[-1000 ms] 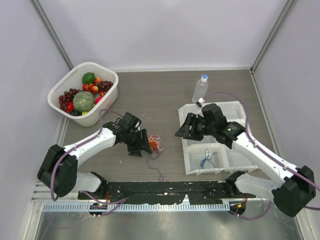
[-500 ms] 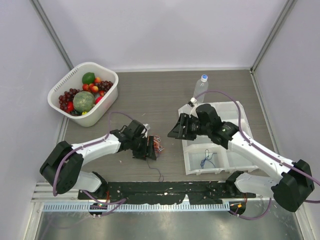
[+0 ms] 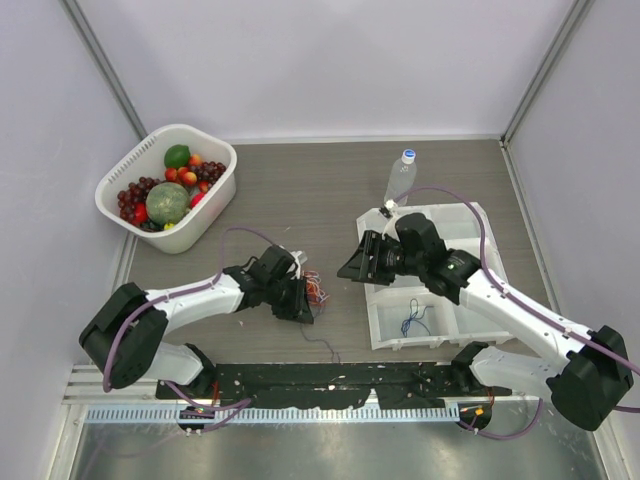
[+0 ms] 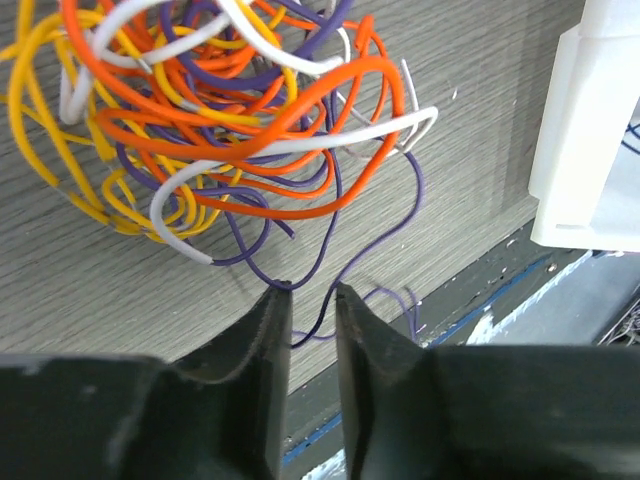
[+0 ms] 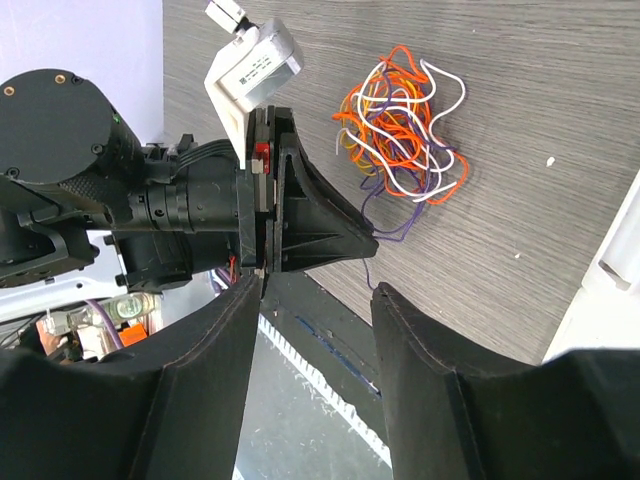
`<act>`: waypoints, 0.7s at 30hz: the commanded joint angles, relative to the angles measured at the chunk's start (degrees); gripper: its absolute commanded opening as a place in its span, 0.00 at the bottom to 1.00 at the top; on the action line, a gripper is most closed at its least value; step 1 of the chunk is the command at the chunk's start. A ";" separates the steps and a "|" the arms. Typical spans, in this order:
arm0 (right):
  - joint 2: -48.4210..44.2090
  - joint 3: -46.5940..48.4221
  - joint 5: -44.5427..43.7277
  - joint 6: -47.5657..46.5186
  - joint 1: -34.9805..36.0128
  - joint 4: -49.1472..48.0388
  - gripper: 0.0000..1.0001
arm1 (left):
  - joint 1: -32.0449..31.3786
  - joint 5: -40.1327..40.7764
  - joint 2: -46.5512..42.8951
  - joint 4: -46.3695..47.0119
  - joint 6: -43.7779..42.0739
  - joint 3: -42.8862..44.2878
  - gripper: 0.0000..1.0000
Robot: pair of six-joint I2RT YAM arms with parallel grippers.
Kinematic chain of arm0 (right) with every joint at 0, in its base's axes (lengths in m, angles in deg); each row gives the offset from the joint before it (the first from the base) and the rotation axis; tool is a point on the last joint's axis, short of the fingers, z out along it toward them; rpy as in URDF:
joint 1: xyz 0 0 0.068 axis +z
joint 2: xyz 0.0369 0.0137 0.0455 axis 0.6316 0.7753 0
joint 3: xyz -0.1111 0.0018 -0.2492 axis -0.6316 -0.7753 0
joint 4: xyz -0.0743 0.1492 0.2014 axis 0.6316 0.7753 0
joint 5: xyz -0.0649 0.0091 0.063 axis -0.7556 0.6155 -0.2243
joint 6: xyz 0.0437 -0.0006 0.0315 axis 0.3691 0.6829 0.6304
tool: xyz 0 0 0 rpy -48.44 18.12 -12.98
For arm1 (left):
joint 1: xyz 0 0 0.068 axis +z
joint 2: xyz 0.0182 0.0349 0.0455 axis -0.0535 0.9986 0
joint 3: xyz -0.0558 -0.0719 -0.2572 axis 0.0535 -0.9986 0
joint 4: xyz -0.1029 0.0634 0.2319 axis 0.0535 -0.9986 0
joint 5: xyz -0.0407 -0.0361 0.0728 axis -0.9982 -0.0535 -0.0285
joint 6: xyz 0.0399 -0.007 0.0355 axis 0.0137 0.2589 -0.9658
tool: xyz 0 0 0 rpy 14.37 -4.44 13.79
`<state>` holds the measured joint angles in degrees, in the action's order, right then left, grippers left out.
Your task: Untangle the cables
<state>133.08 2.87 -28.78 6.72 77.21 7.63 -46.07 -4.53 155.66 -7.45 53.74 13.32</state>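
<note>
As the left gripper point(image 4: 308, 296) straddles one purple strand of the cables point(image 4: 245, 140) with narrow jaws, it likely must pinch and pull next; the right gripper point(image 5: 318, 292) gapes empty.

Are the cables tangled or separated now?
Tangled: the cables form one knotted clump of orange, white, yellow and purple loops, a purple strand trailing out.
</note>
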 commanded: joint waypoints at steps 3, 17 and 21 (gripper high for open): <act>0.36 -0.60 -0.78 0.59 1.33 -2.44 0.54 | -2.35 1.36 -3.10 -0.48 1.01 1.65 0.07; 17.57 2.55 -2.71 0.24 7.31 -9.56 0.54 | -2.52 0.92 -16.81 -7.34 3.11 4.72 0.00; 24.16 6.86 -1.49 -1.08 7.40 -9.74 0.54 | -2.61 0.04 -19.72 -6.73 4.34 6.66 0.00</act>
<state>153.08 4.12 -31.23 6.83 84.24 1.81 -48.43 -3.56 138.83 -14.45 56.69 16.32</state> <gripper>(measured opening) 0.538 0.010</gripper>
